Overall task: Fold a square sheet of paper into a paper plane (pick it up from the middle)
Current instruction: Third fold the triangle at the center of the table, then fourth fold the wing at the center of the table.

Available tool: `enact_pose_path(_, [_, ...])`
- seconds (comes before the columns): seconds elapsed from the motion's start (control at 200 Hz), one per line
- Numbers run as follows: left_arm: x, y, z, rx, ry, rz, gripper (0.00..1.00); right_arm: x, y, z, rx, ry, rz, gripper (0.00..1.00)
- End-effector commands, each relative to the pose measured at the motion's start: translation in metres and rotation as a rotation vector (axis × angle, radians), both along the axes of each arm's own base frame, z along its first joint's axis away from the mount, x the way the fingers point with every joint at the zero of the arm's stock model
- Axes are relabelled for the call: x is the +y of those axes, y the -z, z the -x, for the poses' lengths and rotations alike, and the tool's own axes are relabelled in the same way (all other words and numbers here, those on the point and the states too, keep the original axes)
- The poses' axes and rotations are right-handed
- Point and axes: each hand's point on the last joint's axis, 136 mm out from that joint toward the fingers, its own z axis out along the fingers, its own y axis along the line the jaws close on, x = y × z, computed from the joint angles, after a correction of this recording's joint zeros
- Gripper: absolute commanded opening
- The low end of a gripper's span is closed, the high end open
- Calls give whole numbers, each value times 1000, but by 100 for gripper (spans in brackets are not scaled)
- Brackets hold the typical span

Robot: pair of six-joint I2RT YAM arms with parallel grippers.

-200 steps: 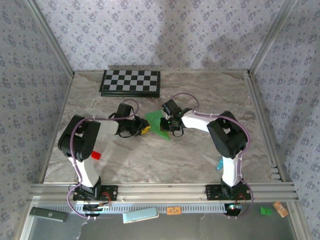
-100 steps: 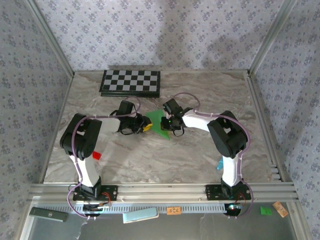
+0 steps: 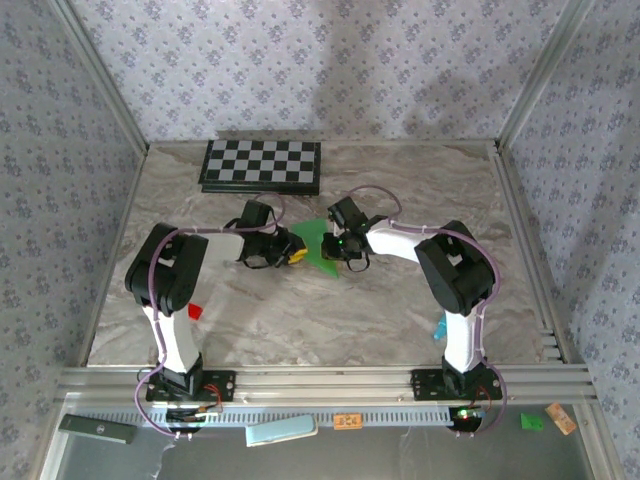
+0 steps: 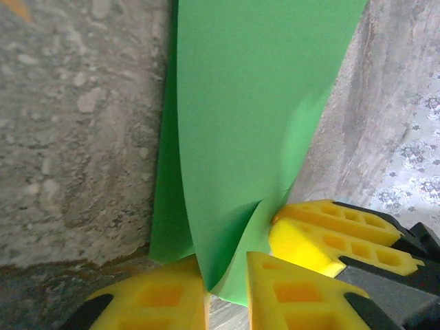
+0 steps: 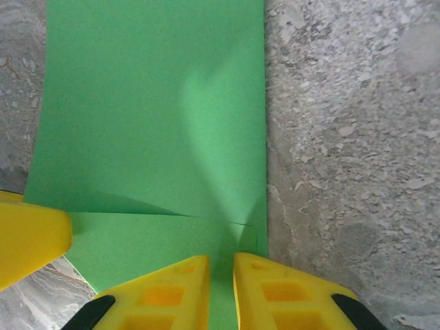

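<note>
Closing on the paper (image 4: 254, 103) near its close edge, the left gripper (image 4: 227, 275) has its yellow fingers almost together at a raised fold. The sheet bows up off the table (image 4: 69, 137) ahead of them. The right gripper (image 5: 221, 275) has its slightly parted fingers at the same paper, at a spot where faint creases meet.

To fold well from here, I judge that both grips should hold firm without sliding. The edges should come together evenly, and the crease should be pressed flat against the table. The thin sheet could tear if the two pull apart, or slip and leave a crooked line.

From above, the paper sits mid-table between the two grippers. They are very near each other, so bumping fingers looks like the main hazard. The checkerboard (image 3: 262, 165) lies well apart at the far edge. A red block (image 3: 195, 311) sits by the left arm and a teal marker (image 3: 440, 328) by the right arm. None of these stands in the way.
</note>
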Motion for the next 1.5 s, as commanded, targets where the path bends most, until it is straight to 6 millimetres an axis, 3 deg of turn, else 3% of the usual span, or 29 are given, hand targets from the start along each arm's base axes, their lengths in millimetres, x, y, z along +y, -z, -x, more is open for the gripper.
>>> enact_pose_path(0.0, [-7,-4,-1,-8,39,8,18,-9,15,10,32,-24,29,19])
enact_pose_path(0.14, [-7,-6,-2,-12,41,5,12,-7,2,4,-18,-58,16,21])
enact_pose_path(0.33, [-5,-14,-3,-27,27,-1,7,-3,-34,-6,-147,-115,2,27])
enact_pose_path(0.66, [-5,-33,-6,-50,-40,-69,7,-27,-64,4,-409,-154,90,41])
enact_pose_path(0.94, [-9,-29,-5,-28,-106,-159,7,-27,-55,26,-520,-281,164,51])
enact_pose_path(1.494, [-19,-32,1,24,-137,-145,8,2,-27,31,-579,-479,184,50])
